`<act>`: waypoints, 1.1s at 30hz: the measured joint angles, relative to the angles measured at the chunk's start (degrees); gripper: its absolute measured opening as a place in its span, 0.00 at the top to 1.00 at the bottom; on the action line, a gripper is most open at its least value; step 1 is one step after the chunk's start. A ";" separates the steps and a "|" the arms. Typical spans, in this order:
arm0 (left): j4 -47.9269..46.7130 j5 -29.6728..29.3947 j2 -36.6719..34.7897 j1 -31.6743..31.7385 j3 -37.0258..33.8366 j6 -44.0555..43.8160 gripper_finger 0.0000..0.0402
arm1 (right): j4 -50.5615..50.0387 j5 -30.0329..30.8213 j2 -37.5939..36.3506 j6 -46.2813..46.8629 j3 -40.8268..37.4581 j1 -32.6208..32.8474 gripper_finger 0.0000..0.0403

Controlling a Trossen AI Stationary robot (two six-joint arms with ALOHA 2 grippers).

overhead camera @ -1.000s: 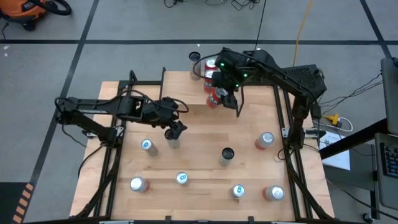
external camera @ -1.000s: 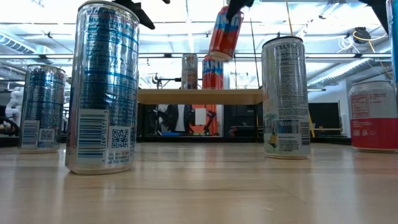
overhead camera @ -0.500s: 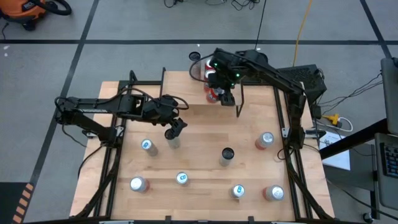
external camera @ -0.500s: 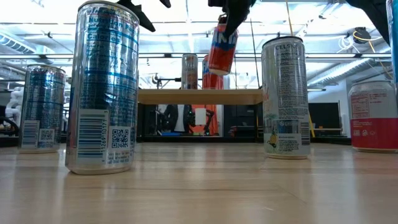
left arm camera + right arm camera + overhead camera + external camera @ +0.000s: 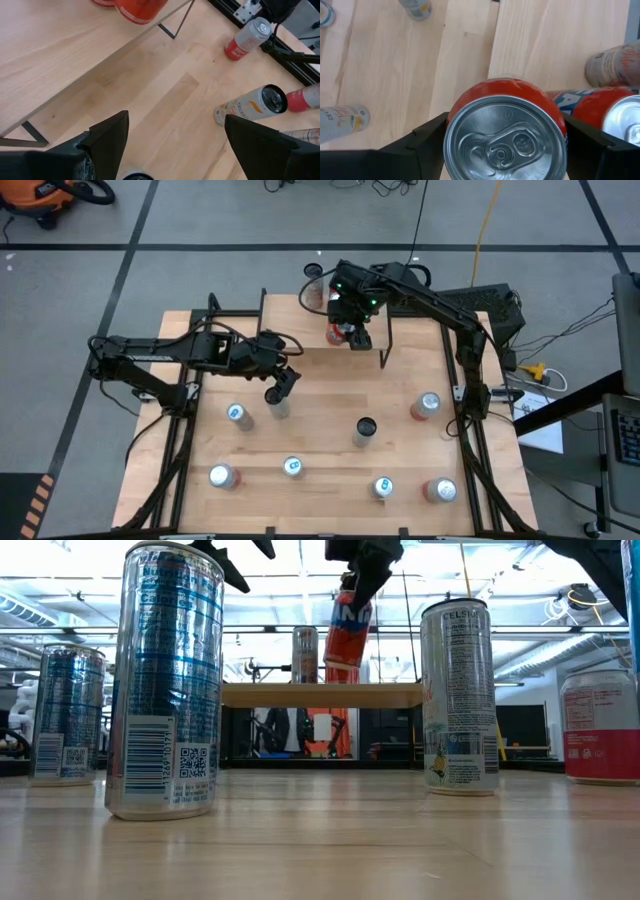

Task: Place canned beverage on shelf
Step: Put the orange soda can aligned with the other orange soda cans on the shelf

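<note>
My right claw point(image 5: 350, 330) is clamped on an orange canned beverage point(image 5: 347, 628), its two fingers point(image 5: 427, 137) pressing the can's sides just under the silver lid. I hold the can tilted in the air over the shelf point(image 5: 320, 695), which stands along the far edge of the table point(image 5: 330, 420); the can's lower end hangs just above the shelf's light wooden top board, slightly clear of it as far as I can tell. On that board stand another orange can point(image 5: 607, 107) just beside the one I carry and a pale can point(image 5: 305, 654) a little farther along. My left claw point(image 5: 281, 384) hangs with its fingers spread wide and holding nothing, above a silver can point(image 5: 279, 406) near the table's middle. More cans stand scattered toward the near edge.
</note>
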 joint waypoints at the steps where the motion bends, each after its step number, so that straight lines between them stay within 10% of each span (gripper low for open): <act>1: 0.00 -0.03 0.01 0.00 0.00 0.09 0.18 | 0.10 -0.04 0.12 -0.01 0.00 0.00 0.30; 33: 0.02 0.38 0.00 0.00 0.00 0.20 0.18 | 0.24 0.22 2.01 1.76 0.00 -0.39 0.30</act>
